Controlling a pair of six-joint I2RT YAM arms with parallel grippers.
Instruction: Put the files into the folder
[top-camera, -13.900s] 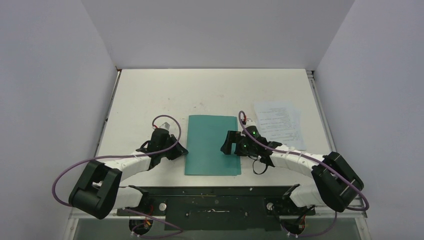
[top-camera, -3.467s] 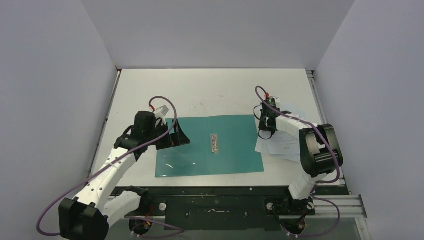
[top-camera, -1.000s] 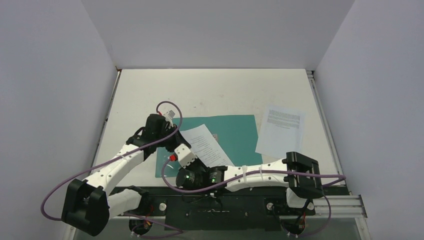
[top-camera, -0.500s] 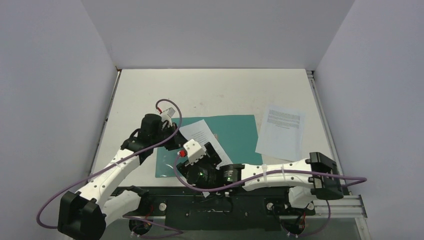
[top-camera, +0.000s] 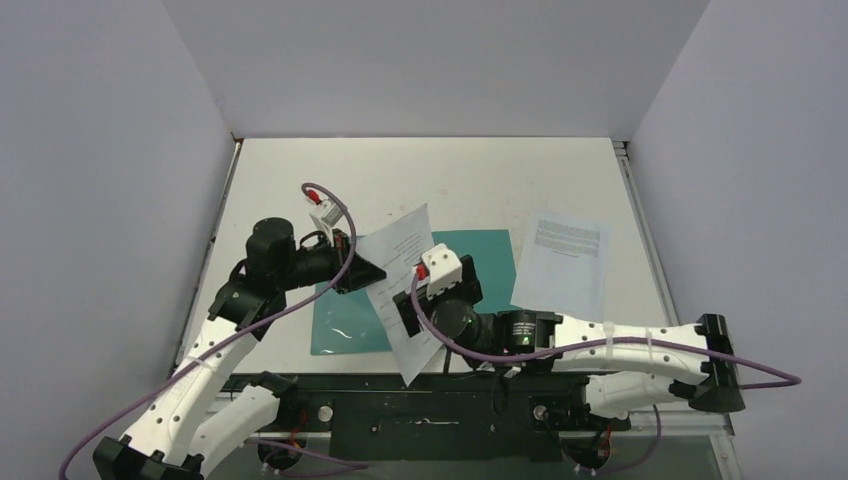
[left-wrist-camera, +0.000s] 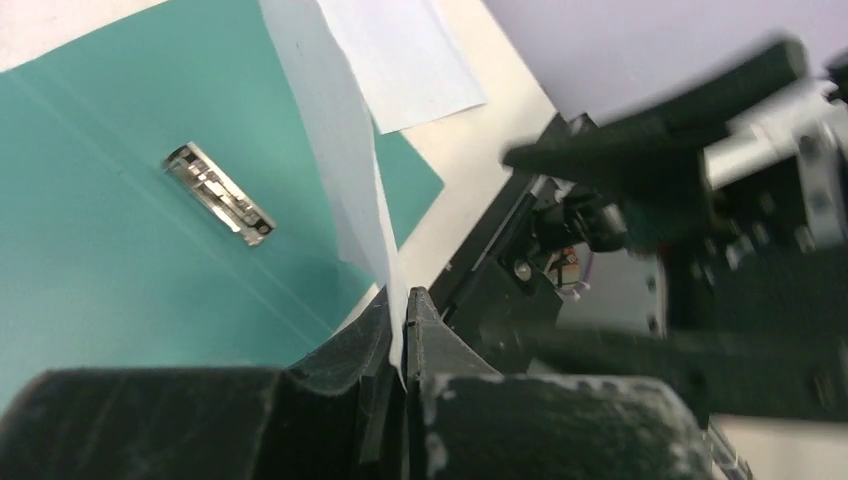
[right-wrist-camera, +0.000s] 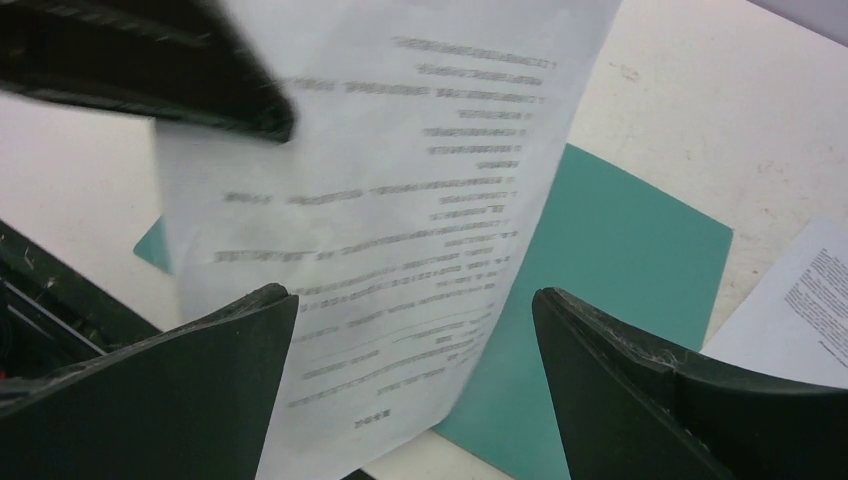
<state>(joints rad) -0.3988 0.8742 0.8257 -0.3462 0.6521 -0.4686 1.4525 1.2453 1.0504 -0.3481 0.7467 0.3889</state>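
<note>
The teal folder (top-camera: 487, 262) lies open on the table, with its metal clip (left-wrist-camera: 218, 193) showing in the left wrist view. My left gripper (top-camera: 362, 272) is shut on the edge of one printed sheet (top-camera: 402, 285) and holds it tilted up above the folder's left half. The pinch shows in the left wrist view (left-wrist-camera: 404, 312). My right gripper (top-camera: 405, 312) is open beside the sheet's lower part. In the right wrist view its jaws (right-wrist-camera: 410, 300) stand wide apart with the sheet (right-wrist-camera: 400, 180) between and beyond them, not gripped. The other files (top-camera: 565, 262) lie to the right of the folder.
The black base rail (top-camera: 440, 400) runs along the near table edge, just below the sheet's lower corner. White walls enclose the table on three sides. The right arm's forearm (top-camera: 610, 340) stretches across the near right part of the table.
My left gripper has risen and pulled the printed sheet up off the folder so it stands tilted. My right gripper has shifted right and up and now stands open by the sheet.
</note>
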